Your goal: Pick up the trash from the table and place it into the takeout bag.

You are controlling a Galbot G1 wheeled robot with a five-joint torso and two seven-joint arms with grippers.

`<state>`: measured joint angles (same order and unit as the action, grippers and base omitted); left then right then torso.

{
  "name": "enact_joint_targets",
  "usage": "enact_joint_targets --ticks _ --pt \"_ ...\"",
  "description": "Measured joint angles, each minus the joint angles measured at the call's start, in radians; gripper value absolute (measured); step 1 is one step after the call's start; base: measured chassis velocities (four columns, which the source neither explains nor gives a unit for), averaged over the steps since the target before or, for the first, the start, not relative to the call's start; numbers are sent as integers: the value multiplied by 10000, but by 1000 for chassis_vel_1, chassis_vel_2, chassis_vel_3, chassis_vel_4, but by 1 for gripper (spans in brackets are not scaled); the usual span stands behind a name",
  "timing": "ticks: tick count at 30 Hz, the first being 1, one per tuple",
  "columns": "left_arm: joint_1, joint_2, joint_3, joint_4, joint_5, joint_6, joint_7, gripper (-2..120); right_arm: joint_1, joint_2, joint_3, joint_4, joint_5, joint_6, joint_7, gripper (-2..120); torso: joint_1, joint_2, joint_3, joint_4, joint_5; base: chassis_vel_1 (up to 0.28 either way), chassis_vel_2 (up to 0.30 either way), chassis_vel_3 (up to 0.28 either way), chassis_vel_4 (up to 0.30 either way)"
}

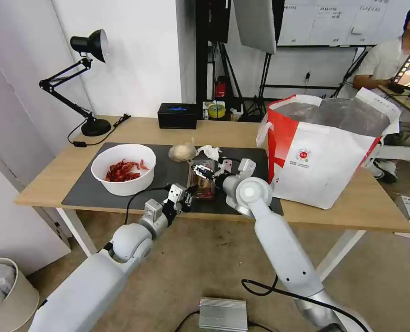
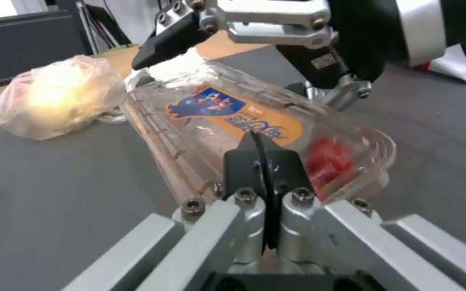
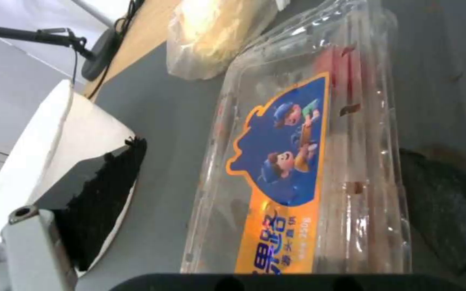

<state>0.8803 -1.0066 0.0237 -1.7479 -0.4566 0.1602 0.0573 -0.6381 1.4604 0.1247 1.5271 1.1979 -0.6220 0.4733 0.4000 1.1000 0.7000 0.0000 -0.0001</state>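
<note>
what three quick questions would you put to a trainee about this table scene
1. True or false: the takeout bag stands on the floor beside the table.
2. What lies between the open fingers of the right gripper? A) a spoon B) the clamshell tray C) a can
3. In a few words: what does the white bowl hold?

Key: 1. False, it stands on the table, at the robot's right. 2. B. 3. Red crayfish shells.
</note>
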Motion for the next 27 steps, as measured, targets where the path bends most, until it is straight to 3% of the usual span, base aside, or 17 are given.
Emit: enact_joint_targets --ticks 27 --pt "250 -54 -149 -154 14 -17 -36 0 5 135 -83 -214 -109 -73 -26 100 -1 0 -1 -1 0 0 0 0 0"
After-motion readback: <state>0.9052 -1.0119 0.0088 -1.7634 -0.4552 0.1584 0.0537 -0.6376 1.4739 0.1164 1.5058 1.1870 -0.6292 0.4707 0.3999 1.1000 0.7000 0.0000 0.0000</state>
